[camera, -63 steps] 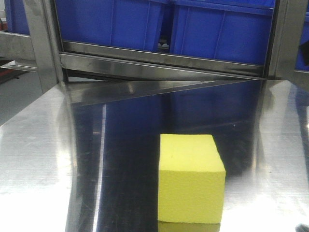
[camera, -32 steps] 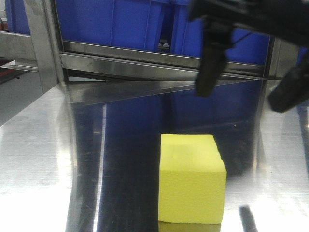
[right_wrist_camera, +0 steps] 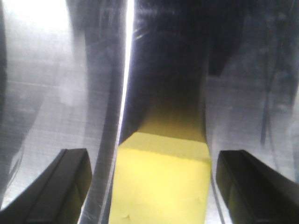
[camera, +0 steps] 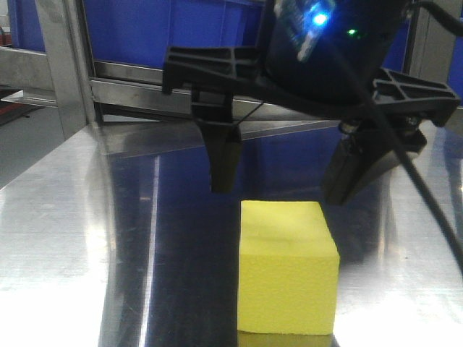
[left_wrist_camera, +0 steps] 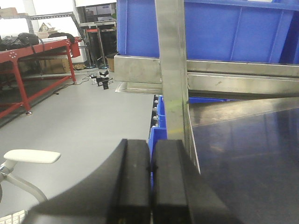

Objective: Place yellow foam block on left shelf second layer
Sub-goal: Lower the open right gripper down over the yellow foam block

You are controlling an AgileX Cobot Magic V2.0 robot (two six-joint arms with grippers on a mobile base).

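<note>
- Compared with half a second ago, the right gripper (camera: 282, 186) has been brought lower and nearer to the front camera; the yellow foam block (camera: 287, 271) has not been displaced.
- The block is stood on the shiny metal table (camera: 65, 238), low in the middle of the front view, well apart from the blue bins (camera: 159, 32) on the shelf behind.
- The fingers of the right gripper are held wide apart, wider than the block, one on each side and above it; no contact is seen yet.
- The fingers of the left gripper (left_wrist_camera: 150, 182) are pressed together with nothing between them; it is kept at the side, near a steel post (left_wrist_camera: 172, 70) of the shelf.
- The block is judged to be very light and somewhat soft. Its matte, grainy surface should give good friction, so little slipping is expected, but it could be dented by too strong a squeeze.
- It is best taken on the two opposite side faces, about mid-height, with the pads laid flat on the foam.
- No brand, label or writing can be read on the block, the bins or the table; only a blue light (camera: 318, 18) and a green one are seen on the gripper body.
</note>
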